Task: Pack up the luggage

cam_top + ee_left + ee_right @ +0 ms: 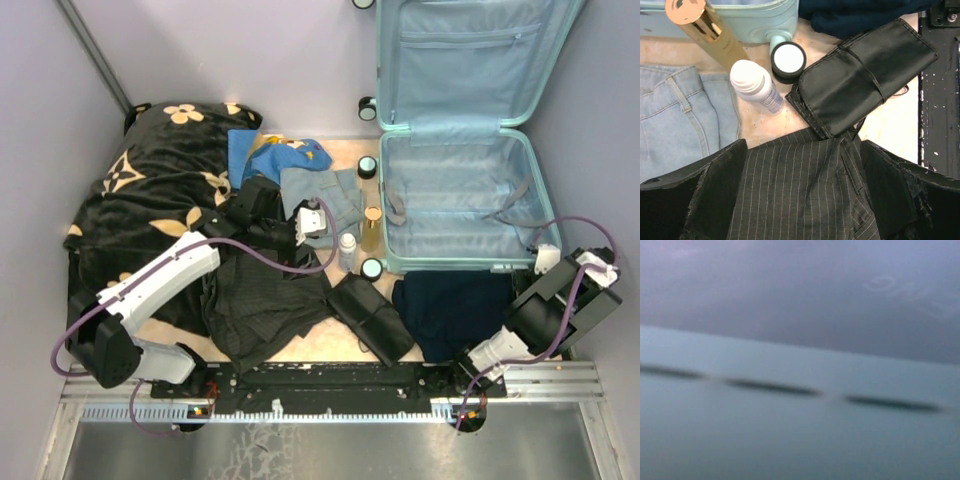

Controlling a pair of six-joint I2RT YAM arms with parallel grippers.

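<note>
The pale mint suitcase (455,205) lies open at the right, its lid leaning on the back wall, and its inside looks empty. Its edge shows in the left wrist view (740,17). My left gripper (312,232) is open, and in the left wrist view (802,192) it hangs well above a dark pinstriped garment (795,190) with nothing held. My right gripper (548,260) is beside the suitcase's near right corner. The right wrist view shows only a blurred mint surface (800,440), with no fingers visible.
A black flowered blanket (160,190) lies at the left. Light jeans (675,115), a white bottle (755,86), a gold tube (705,30), a white-lidded black jar (788,60), a black pouch (865,75) and a navy cloth (450,310) lie near the suitcase.
</note>
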